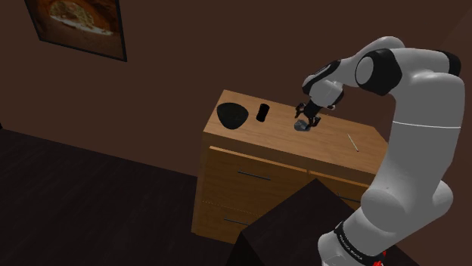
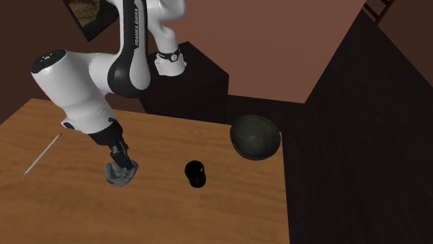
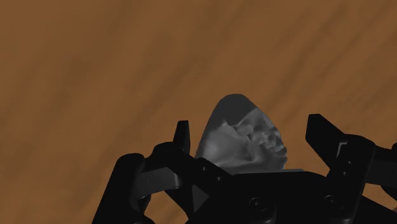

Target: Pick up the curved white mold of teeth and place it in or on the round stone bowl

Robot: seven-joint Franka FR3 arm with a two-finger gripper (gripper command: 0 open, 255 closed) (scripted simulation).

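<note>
Hand (image 3: 250, 127) brackets grey teeth mold (image 3: 245, 145) (second exterior view adds dark bowl (image 2: 255, 136)).

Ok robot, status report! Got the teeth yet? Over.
Fingers open around teeth mold, not gripping. Mold on wooden top. Small black object between mold and bowl.

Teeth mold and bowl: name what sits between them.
A small black object stands between the teeth mold and the bowl, in the second exterior view.

Black cup (image 1: 262, 112), thin stick (image 1: 352, 143) — wooden dresser (image 1: 257, 162)
</note>
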